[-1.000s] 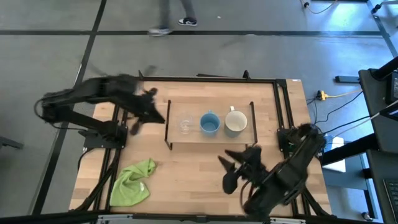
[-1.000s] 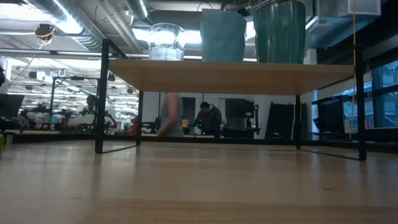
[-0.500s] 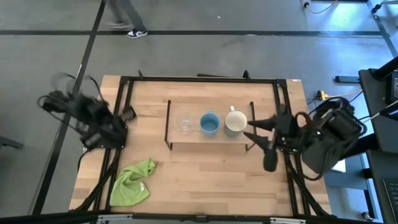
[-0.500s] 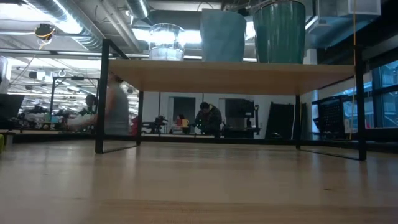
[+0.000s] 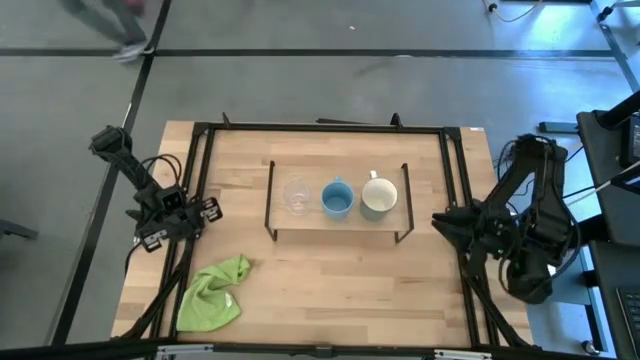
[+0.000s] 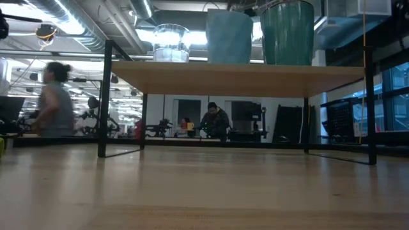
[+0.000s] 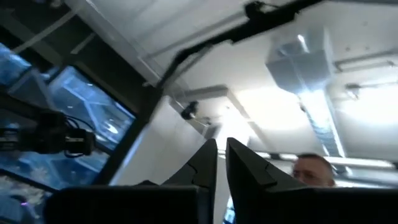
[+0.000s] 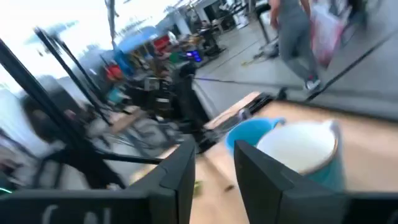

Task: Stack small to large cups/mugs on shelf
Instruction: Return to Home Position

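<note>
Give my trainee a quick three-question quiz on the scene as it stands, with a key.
1. Multiple choice: how many vessels stand on the shelf? A one, B two, C three.
2. True or false: the cloth lies on the table, off the shelf, on the left arm's side.
3. Fill in: in the row, the blue mug stands between the glass cup and the ____ mug.

Key
1: C.
2: true.
3: white; the white mug ends the row on the right arm's side.
Note: the left gripper and right gripper touch none of these things.
</note>
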`<action>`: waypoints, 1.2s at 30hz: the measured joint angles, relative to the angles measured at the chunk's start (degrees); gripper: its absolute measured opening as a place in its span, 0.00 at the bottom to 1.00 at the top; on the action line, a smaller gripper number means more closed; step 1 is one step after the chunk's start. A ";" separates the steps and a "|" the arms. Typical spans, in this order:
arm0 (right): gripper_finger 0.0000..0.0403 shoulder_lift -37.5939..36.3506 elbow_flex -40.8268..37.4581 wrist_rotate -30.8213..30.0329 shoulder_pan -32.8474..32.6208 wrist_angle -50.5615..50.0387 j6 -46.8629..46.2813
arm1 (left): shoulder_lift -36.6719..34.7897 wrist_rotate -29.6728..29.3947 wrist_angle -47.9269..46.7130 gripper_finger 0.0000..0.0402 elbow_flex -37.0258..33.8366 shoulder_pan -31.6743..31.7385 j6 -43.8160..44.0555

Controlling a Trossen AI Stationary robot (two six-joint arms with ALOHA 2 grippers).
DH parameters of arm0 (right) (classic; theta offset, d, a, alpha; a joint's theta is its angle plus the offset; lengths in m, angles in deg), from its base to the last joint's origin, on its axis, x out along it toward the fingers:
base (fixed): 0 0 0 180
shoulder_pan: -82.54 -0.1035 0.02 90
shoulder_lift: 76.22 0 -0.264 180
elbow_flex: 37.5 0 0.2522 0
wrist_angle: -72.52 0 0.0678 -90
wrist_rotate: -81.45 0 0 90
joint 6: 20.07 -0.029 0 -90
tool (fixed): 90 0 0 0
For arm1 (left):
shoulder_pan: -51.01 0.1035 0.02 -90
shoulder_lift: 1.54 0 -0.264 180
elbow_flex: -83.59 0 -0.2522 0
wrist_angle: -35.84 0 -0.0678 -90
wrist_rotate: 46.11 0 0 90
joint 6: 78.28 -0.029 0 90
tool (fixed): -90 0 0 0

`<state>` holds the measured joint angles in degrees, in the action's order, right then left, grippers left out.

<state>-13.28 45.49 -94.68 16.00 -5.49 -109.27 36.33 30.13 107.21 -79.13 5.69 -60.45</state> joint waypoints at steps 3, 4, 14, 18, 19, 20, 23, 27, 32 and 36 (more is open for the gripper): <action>0.28 -3.78 -3.97 0.48 -1.33 5.79 -1.98 | -0.29 -0.53 0.10 0.07 -0.04 -0.31 2.49; 0.28 -4.79 -4.28 2.64 -1.36 7.52 -2.02 | -0.29 0.48 0.14 0.07 -0.04 -0.36 3.05; 0.28 -5.66 -4.39 15.93 -0.96 30.77 28.65 | -1.54 6.14 -0.50 0.07 -0.08 0.03 3.12; 0.28 -7.53 -4.87 14.69 -2.58 40.65 53.97 | -3.46 23.67 -0.90 0.07 -1.80 4.57 0.62; 0.27 -8.45 -5.44 17.01 -2.93 44.54 60.40 | -3.94 29.34 -0.84 0.07 -2.11 6.23 -0.22; 0.27 -9.59 -6.61 20.76 -3.13 49.57 67.11 | -4.31 33.26 -0.86 0.07 -2.29 8.15 -0.64; 0.27 -14.50 -14.46 40.53 -2.98 74.58 94.64 | -6.08 37.55 -1.11 0.07 -2.92 15.10 1.00; 0.27 -25.39 -31.02 52.85 -1.73 96.91 110.27 | -7.22 40.57 -6.26 0.07 -3.08 28.12 8.28; 0.27 -33.67 -50.14 62.24 3.43 118.01 113.58 | -7.35 55.41 1.86 0.07 -0.35 45.08 23.95; 0.27 -39.16 -59.89 56.51 5.41 123.86 109.12 | -8.34 66.76 4.12 0.07 1.84 57.80 37.36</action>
<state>-52.44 -14.40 -38.17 21.40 118.38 -0.14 27.99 96.89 111.33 -77.29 63.48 -23.10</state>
